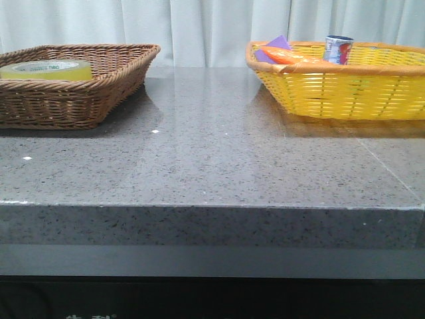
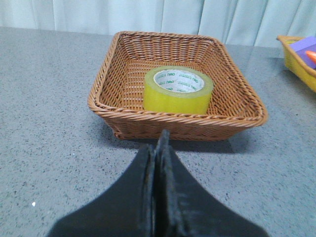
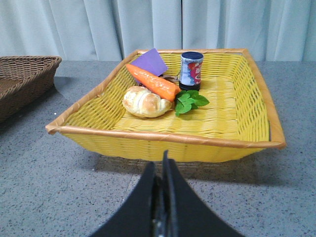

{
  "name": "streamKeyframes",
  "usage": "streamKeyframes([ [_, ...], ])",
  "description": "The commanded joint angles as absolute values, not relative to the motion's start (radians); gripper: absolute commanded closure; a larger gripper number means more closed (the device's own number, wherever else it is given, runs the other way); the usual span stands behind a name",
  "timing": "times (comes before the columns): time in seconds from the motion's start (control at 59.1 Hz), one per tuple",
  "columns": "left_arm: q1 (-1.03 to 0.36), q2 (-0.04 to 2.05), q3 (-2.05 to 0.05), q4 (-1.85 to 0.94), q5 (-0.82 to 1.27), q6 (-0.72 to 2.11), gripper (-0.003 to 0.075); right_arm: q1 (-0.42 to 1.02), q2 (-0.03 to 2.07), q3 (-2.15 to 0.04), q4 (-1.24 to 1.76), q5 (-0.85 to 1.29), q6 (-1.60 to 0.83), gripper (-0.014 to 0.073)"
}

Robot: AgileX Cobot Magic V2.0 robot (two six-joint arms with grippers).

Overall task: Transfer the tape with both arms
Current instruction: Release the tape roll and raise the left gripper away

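Note:
The yellow tape roll [image 2: 178,90], white core with green lettering, lies flat inside the brown wicker basket [image 2: 126,66]. In the front view the tape [image 1: 46,70] shows at the far left inside that basket [image 1: 99,93]. My left gripper [image 2: 159,148] is shut and empty, hovering over the table just short of the brown basket. My right gripper [image 3: 160,165] is shut and empty, just short of the yellow basket [image 3: 168,145]. Neither gripper shows in the front view.
The yellow basket [image 1: 345,93] at the back right holds a carrot [image 3: 153,81], a bread roll [image 3: 145,102], green leaves [image 3: 190,102], a purple card [image 3: 150,61] and a small printed can [image 3: 191,70]. Grey speckled table [image 1: 212,159]; white curtain behind.

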State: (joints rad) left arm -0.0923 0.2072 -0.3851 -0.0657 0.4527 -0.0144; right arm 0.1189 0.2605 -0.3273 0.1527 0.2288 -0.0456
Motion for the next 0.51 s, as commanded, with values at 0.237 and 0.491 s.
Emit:
streamKeyframes([
  [0.237,-0.094,0.128,-0.41,-0.079,0.415,-0.012,0.074,0.114,0.268,-0.353,0.146,0.146,-0.053,0.0715],
  [0.491,-0.094,0.128,-0.405,-0.079,0.414,-0.012,0.074,0.114,0.268,-0.353,0.146,0.146,-0.053,0.0715],
])
